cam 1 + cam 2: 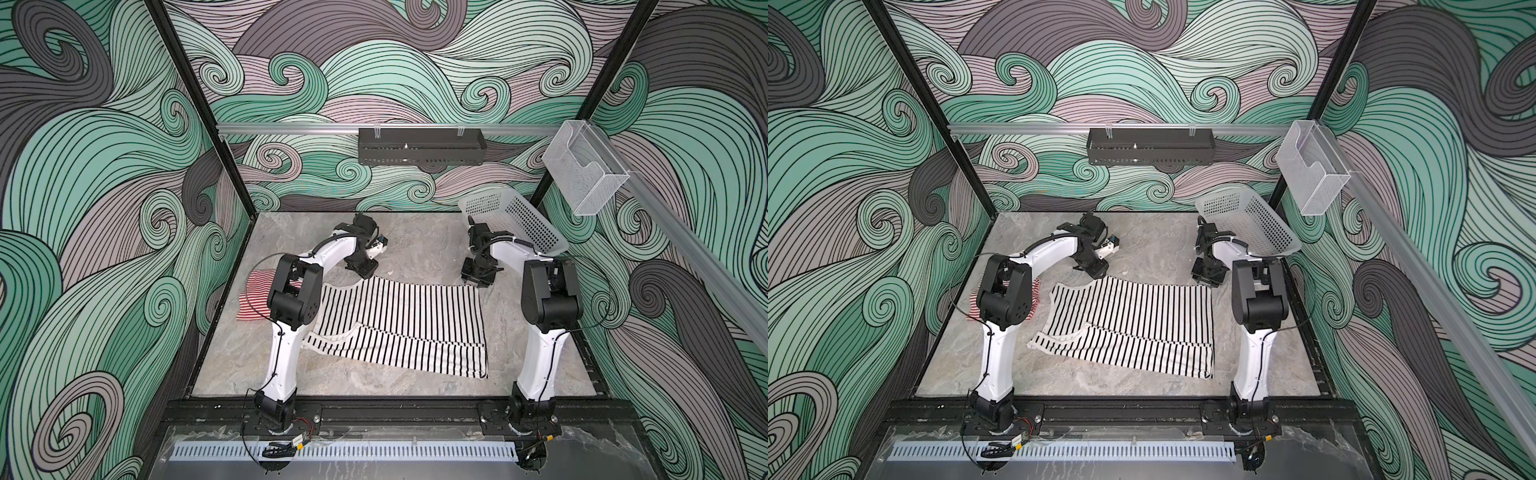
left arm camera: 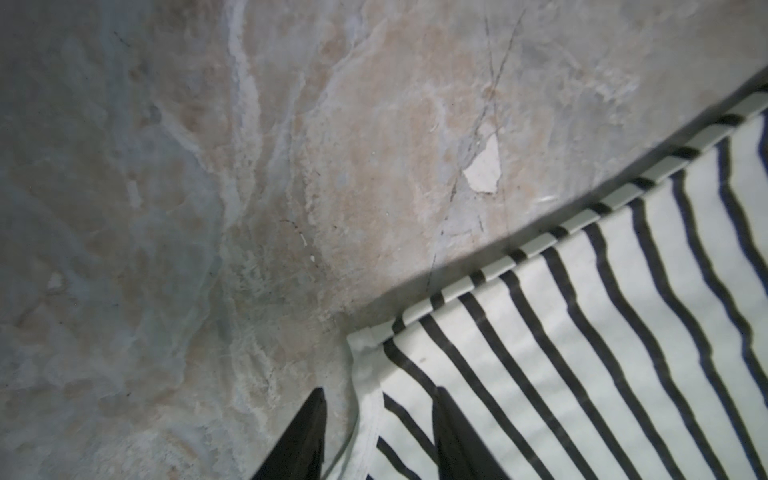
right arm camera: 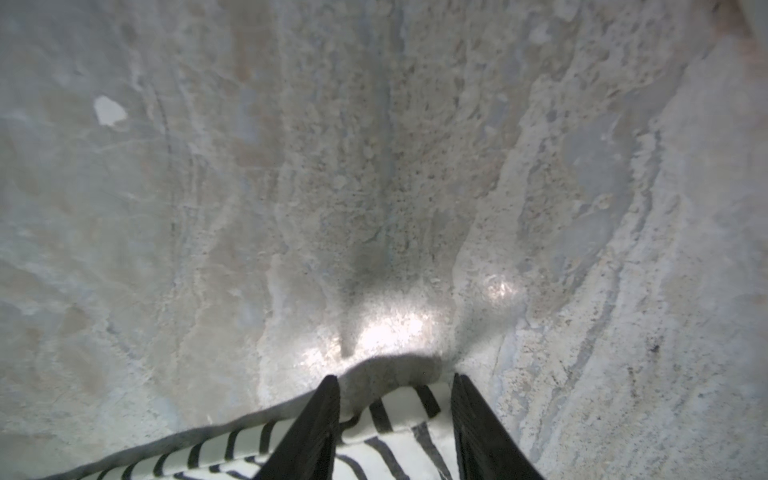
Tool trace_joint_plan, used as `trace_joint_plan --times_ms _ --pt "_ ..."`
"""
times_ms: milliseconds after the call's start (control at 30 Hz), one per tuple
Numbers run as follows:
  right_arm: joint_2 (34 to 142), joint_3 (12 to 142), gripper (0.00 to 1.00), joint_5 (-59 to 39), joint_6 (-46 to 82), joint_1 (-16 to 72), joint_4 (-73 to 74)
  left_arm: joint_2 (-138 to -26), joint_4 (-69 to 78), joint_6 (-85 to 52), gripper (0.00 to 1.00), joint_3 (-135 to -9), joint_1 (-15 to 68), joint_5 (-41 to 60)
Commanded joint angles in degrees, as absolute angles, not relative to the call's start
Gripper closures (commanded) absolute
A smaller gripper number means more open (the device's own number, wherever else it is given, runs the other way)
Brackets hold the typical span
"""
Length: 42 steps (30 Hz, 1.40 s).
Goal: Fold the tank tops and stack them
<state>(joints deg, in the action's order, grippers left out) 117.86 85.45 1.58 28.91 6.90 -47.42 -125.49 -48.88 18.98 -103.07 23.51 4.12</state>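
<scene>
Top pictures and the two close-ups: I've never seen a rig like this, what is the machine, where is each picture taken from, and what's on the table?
Two white robot arms at a table each end in a two-fingered tool. Both top views look down on everything; the close-ups come from wrist cameras. A black-striped tank top lies spread mid-table, a red-striped tank top partly hidden behind the left arm, a white basket in the far right corner. The left tool and right tool each straddle a far corner of the black-striped tank top, fingers apart.
</scene>
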Motion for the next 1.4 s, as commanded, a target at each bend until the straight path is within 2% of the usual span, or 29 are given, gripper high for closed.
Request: trace_joint_plan --times_ms 0,467,1067,1367 --pt "116.86 84.43 0.54 3.57 28.67 7.44 -48.92 -127.07 -50.54 18.11 0.54 -105.61 22.77 4.92" --pt "111.72 83.1 0.54 5.33 27.85 7.47 -50.49 -129.51 -50.37 18.02 0.55 -108.03 21.73 4.92" --pt "119.57 87.84 0.57 3.43 29.1 7.47 -49.59 -129.6 -49.84 18.01 0.56 -106.66 21.18 4.66" --pt "120.2 87.71 0.83 3.5 28.56 7.46 -49.59 -129.44 -49.22 18.41 0.56 -105.82 21.13 4.65"
